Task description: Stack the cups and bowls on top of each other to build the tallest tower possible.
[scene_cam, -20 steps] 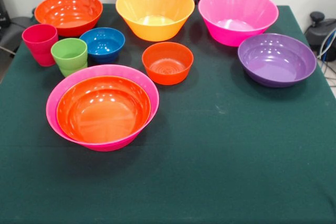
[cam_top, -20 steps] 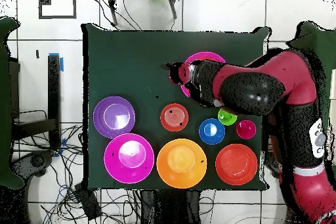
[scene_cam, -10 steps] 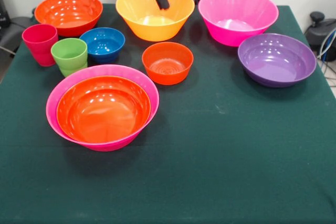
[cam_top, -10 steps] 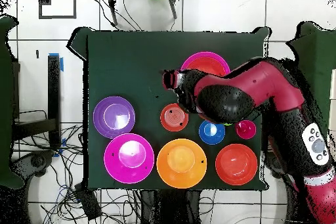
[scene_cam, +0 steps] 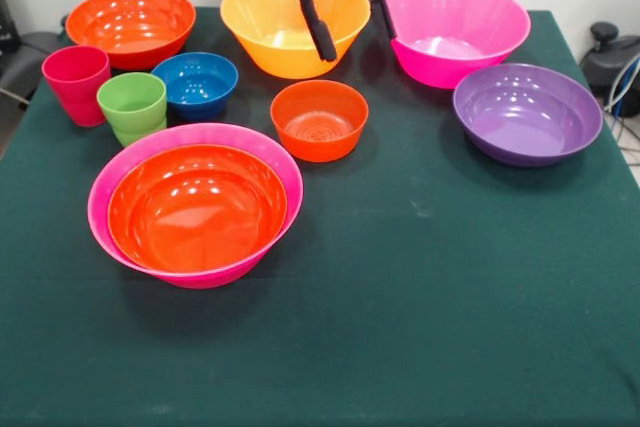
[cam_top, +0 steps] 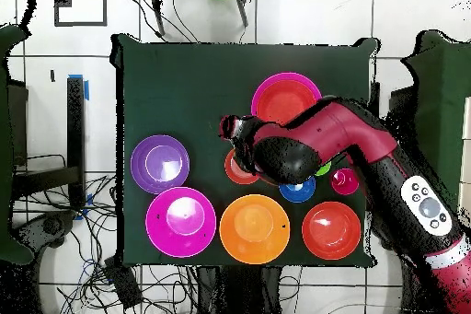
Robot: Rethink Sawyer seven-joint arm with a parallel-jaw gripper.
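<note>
My gripper (scene_cam: 355,40) is open and empty, its two black fingers hanging high above the open cloth just in front of the small orange-red bowl (scene_cam: 320,119). In the overhead view the gripper (cam_top: 230,129) sits beside that small bowl (cam_top: 235,171). The tower is a red-orange bowl (scene_cam: 197,205) nested in a magenta bowl (scene_cam: 270,152), at the front left. The red-pink cup (scene_cam: 76,82), the green cup (scene_cam: 132,107) and the small blue bowl (scene_cam: 195,82) stand at the left. A second red-orange bowl (scene_cam: 130,22) and the purple bowl (scene_cam: 527,112) stand apart.
The dark green table (scene_cam: 450,297) has open cloth across its near half and right front. In the overhead view the arm (cam_top: 322,145) covers the green cup and part of the blue bowl (cam_top: 297,191). Cables and chairs ring the table.
The arm has swung from over the tower toward the small orange-red bowl, and the gripper has come lower into the front view. No bowl or cup has moved.
</note>
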